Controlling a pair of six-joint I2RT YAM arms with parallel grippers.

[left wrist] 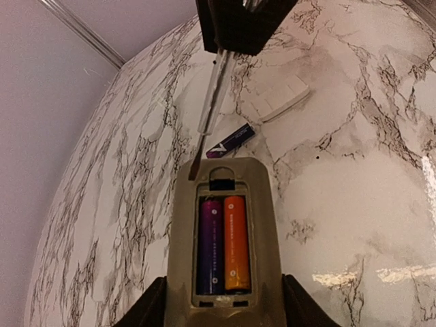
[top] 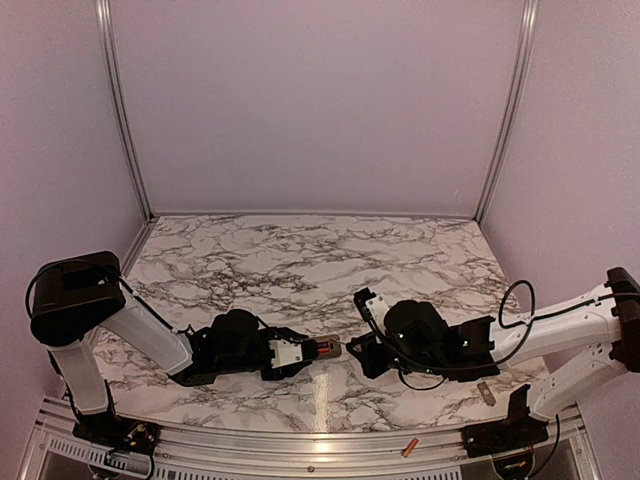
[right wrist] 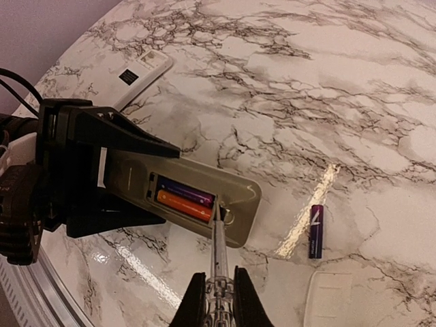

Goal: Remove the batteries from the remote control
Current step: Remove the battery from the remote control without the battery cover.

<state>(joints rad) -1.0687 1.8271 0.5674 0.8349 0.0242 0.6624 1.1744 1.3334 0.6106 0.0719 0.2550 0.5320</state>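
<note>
Remote control (left wrist: 221, 187), two batteries (left wrist: 236, 242) inside, clamped by left gripper (left wrist: 225, 310); right gripper (right wrist: 219, 303) pinches pry tool (right wrist: 218, 252) at its bay edge

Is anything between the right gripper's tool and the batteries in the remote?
Nothing visible. The remote has its compartment uncovered, both batteries lie exposed, and the thin tool in the right gripper has its tip right at the compartment's end.
</note>
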